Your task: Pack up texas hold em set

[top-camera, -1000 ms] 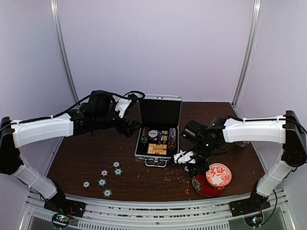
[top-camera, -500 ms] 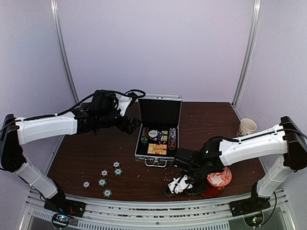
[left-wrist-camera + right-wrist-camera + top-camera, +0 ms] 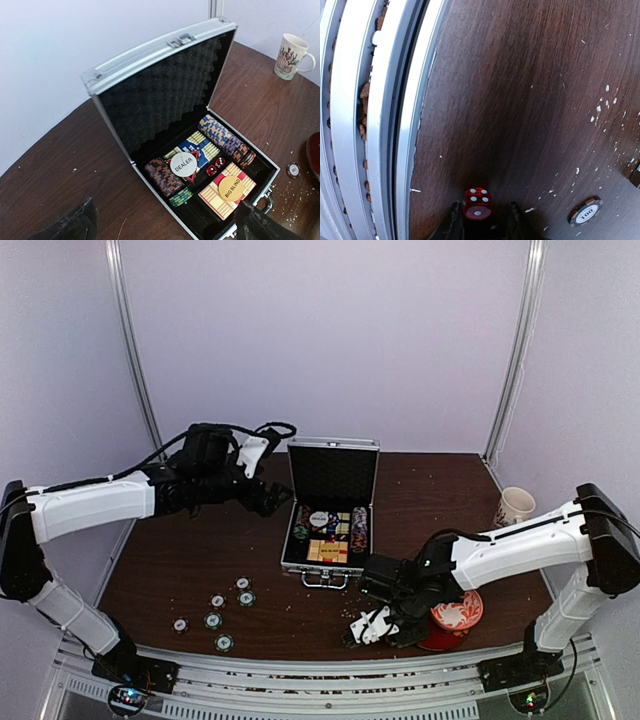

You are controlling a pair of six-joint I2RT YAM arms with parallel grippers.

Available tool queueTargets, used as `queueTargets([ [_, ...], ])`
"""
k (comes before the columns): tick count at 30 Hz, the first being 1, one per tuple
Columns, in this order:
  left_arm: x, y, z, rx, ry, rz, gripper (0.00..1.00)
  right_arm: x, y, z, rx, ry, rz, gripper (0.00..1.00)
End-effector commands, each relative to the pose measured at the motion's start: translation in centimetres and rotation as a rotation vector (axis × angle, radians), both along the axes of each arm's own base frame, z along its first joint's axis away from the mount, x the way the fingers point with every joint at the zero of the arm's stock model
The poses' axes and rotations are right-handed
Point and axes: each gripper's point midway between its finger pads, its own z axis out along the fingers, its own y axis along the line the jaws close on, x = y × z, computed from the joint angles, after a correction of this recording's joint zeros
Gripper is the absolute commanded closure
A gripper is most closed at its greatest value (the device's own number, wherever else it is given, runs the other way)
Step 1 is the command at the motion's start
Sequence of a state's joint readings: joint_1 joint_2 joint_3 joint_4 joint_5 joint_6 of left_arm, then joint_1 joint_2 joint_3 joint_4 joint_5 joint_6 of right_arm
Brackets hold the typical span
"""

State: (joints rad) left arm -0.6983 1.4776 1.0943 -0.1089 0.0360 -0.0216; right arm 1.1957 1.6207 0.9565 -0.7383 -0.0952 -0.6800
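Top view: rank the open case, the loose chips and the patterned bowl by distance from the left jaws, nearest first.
From the left gripper, jaws open:
1. Open case, just to its right at the back.
2. Loose chips, front left, near the table edge.
3. Patterned bowl, front right, across the table.

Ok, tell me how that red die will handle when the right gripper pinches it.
The red die is tiny, hard-looking and glossy, so it will probably be light but may squirt out of the right gripper. Being a cube, it should tumble briefly rather than roll far, though the table edge is close.
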Motion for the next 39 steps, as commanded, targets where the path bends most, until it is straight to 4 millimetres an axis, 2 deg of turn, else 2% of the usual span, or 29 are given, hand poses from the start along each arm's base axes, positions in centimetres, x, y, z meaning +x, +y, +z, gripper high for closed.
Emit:
queueTargets([
  [1, 0.9, 1.7, 4.1, -0.175, -0.03, -0.001, 0.02, 0.2, 0.1, -0.9, -0.014, -0.012, -0.021, 0.71],
  [4, 0.4, 1.6, 5.1, -0.227, -0.028, -0.068, 0.02, 0.7, 0.3, -0.8, -0.008, -0.031, -0.038, 0.73],
  [9, 0.5, 2.2, 5.5, -0.223, -0.057, -0.044, 0.05, 0.6, 0.1, -1.0, -0.026, -0.022, -0.043, 0.76],
  [15, 0.4, 2.6, 6.1, -0.225, -0.081, -0.032, 0.08, 0.4, 0.3, -1.1, -0.037, 0.007, -0.045, 0.84],
  [19, 0.3, 2.8, 6.5, -0.26, -0.098, -0.017, 0.1, 1.6, 1.2, 0.6, -0.013, 0.004, -0.061, 0.88],
  [21, 0.3, 3.4, 7.0, -0.273, -0.127, 0.015, 0.04, 3.5, 1.9, 2.4, 0.027, -0.007, -0.097, 0.88],
  [25, 0.4, 4.6, 7.6, -0.265, -0.171, 0.064, 0.02, 8.1, 3.8, 6.1, 0.13, -0.028, -0.188, 0.88],
  [29, 0.4, 5.4, 7.7, -0.273, -0.209, 0.097, 0.02, 15.3, 5.5, 8.8, 0.236, -0.101, -0.366, 0.88],
  [31, -1.1, 4.2, 7.5, -0.263, -0.223, -0.02, 0.02, 18.5, 6.7, 9.7, 0.305, -0.095, -0.441, 0.88],
  [33, -2.5, 3.0, 7.3, -0.266, -0.216, -0.129, 0.02, 20.6, 7.8, 10.0, 0.363, -0.084, -0.486, 0.88],
  [35, -2.7, 2.8, 7.1, -0.265, -0.213, -0.151, 0.02, 22.2, 8.8, 10.1, 0.401, -0.078, -0.508, 0.88],
  [39, -2.6, 2.7, 6.4, -0.276, -0.187, -0.139, 0.02, 23.9, 10.5, 9.5, 0.424, -0.07, -0.522, 0.88],
])
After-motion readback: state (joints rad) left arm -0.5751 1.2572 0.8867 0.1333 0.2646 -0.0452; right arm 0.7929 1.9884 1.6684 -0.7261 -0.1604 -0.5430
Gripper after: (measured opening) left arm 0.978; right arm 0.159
